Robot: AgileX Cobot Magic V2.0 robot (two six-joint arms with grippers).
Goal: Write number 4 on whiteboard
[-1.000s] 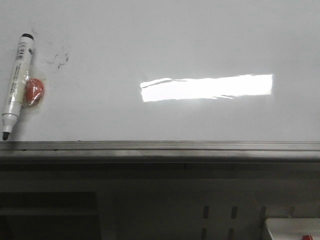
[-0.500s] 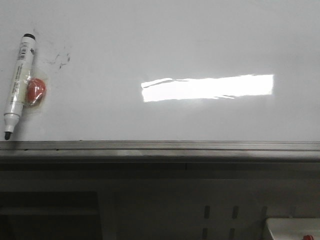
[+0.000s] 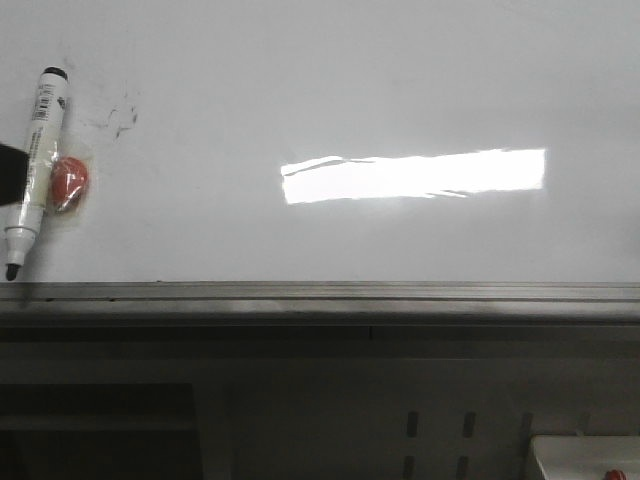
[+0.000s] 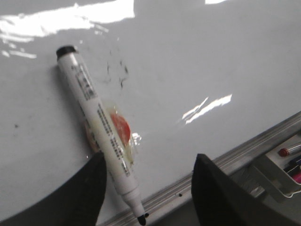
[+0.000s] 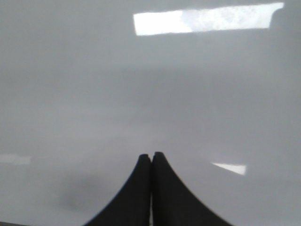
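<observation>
On whiteboard (image 3: pixel 350 80), uncapped marker (image 3: pixel 32 170) beside grey rail; left gripper (image 4: pixel 146 188) wide apart, empty; right gripper (image 5: pixel 151 162) pressed together, empty.

Only the gripper fingers of the robot show. The left gripper (image 4: pixel 148 188) has two broad black fingers (image 4: pixel 221 197) — matte, smooth, with rounded tops and gently curved inner edges, widening toward their bases. No screws, cables or markings can be made out on them. In the front view a small dark sliver of the same arm (image 3: pixel 10 172) shows at the frame's edge, too little to detail. The right gripper (image 5: pixel 151 157) has the same plain black fingers (image 5: pixel 171 197) — tapering to narrow rounded tips, their outer edges flaring out in a concave sweep, slightly blurred.
</observation>
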